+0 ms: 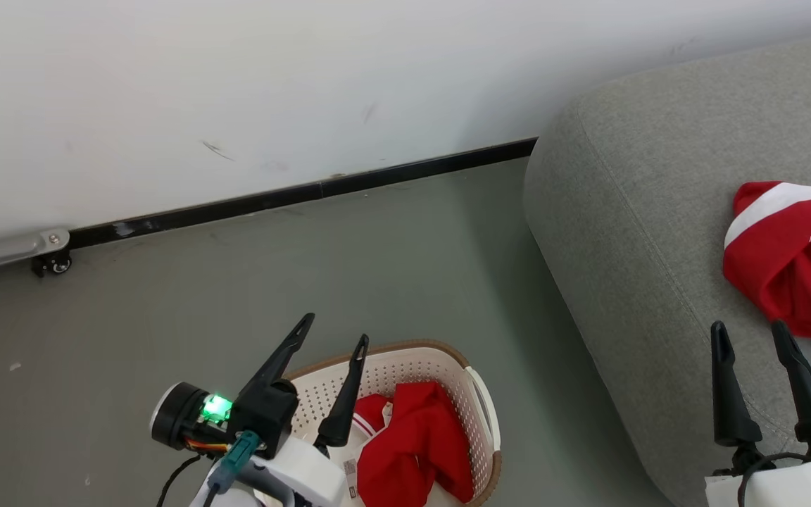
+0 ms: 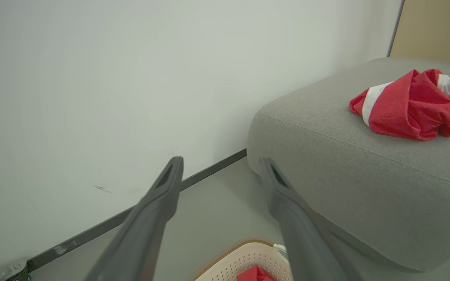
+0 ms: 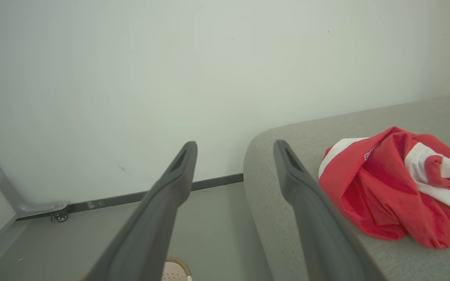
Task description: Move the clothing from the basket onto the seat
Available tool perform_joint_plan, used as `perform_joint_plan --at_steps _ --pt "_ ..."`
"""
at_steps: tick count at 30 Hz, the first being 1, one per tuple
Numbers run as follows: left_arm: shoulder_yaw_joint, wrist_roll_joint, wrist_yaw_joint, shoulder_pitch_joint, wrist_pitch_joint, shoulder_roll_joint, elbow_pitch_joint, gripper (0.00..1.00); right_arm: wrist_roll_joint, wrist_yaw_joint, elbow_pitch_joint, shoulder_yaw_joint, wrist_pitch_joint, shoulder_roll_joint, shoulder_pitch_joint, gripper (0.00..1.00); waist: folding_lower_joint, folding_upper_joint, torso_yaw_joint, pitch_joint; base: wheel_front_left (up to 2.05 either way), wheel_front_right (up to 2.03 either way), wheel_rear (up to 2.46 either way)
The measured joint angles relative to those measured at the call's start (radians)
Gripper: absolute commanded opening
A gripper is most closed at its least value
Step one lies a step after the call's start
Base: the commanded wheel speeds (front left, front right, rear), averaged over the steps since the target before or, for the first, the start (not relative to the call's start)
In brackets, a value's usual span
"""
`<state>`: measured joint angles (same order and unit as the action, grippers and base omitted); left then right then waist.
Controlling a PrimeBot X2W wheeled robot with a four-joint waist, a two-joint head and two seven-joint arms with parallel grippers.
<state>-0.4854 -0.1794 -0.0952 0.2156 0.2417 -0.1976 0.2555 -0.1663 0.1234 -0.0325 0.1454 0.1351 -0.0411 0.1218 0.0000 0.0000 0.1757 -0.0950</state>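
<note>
Both claws stand spread wide and empty: the left claw [image 1: 336, 328] above the perforated laundry basket [image 1: 405, 347], where one red garment [image 1: 412, 436] lies, the right claw [image 1: 747, 325] over the grey seat's [image 1: 624, 232] edge, a second red garment [image 1: 793, 260] crumpled just beyond.

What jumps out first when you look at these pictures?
The bright red crumpled garment with a white stripe pops out most, lying on the big rounded grey fabric seat at the right of the head view. More bright red clothing sits in the cream-white perforated plastic basket on the floor, bottom middle. The left gripper and right gripper, with long dark fingers, stand open and empty.
</note>
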Motion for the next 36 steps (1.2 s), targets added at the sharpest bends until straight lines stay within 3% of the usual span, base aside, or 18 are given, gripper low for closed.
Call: perform_joint_plan --at_steps 17,36 --pt "-0.069 0.044 0.053 0.108 -0.058 0.018 0.182 1.00 0.000 0.000 -0.055 0.013 0.023 0.003 -0.028 1.00 0.0000 0.0000 0.069 -0.125 0.00 0.00 0.00" --pt "-0.070 0.096 0.050 0.205 -0.075 0.003 0.355 1.00 -0.004 0.000 -0.082 -0.010 0.052 0.003 -0.149 1.00 0.0000 0.0000 0.133 -0.289 0.00 0.00 0.00"
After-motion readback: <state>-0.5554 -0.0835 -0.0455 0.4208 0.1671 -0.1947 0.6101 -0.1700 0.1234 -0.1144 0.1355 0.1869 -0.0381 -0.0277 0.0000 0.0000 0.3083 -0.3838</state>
